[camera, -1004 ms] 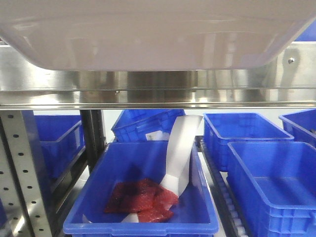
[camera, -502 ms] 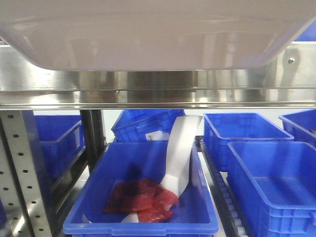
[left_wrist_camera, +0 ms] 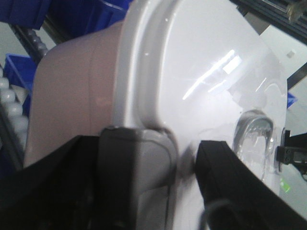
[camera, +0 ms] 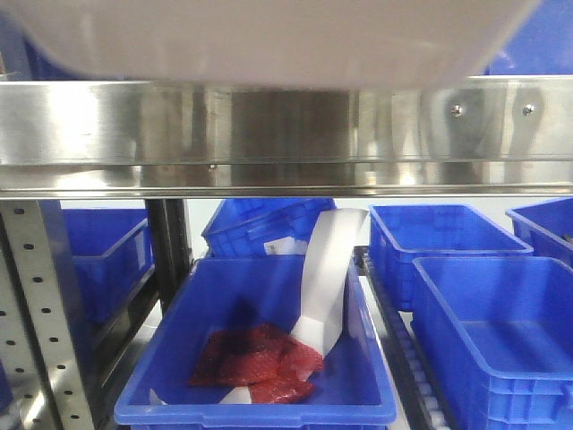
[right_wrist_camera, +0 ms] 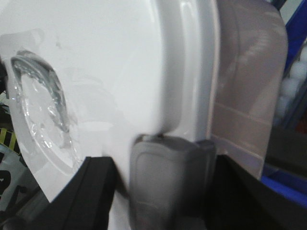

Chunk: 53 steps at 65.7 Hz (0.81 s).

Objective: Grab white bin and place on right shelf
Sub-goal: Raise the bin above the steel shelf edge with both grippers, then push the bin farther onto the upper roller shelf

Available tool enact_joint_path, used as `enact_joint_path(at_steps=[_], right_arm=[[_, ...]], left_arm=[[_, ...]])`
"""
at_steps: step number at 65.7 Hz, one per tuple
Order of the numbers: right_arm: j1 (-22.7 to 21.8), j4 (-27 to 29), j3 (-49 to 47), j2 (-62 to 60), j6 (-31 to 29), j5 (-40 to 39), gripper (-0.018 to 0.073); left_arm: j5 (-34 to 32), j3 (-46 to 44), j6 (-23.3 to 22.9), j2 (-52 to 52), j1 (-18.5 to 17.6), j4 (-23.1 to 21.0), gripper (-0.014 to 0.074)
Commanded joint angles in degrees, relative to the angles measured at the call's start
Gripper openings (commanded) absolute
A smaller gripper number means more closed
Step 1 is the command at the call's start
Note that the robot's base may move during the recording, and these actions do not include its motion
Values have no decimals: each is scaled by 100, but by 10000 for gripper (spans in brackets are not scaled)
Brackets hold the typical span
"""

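The large pinkish-white plastic tub with glossy lid hangs at the top of the front view, its underside just above the shiny stainless steel front rail of the rack shelf. Contact with the shelf cannot be confirmed. The left pincer and right pincer are each closed tight on the tub's rim at opposite ends, evidently to carry it level. No legible writing is found on the tub or on the blue plastic crates below.

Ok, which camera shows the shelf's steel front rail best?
The front-facing view: the steel front rail spans the whole frame, rivets visible, with the white bin above it. Both wrist views are filled by the bin's lid and side; I can't make out the rail there.
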Motion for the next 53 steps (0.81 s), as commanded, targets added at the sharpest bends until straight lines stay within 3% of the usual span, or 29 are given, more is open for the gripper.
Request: enact_joint_path(at_steps=[1,31,53], right_arm=[[120,1538,-581,214,-38,413,335],[146,2010,-2059,2078,-43,-88,335],[684,2096,-2330,2910,-43,-492,335]], left_arm=[[1086,-570,-28,272,-168,-1183,295],[1072,-1774,-5,1760,-168,-1196,295],[462,-2049,18,2429,-168,-1206,295]])
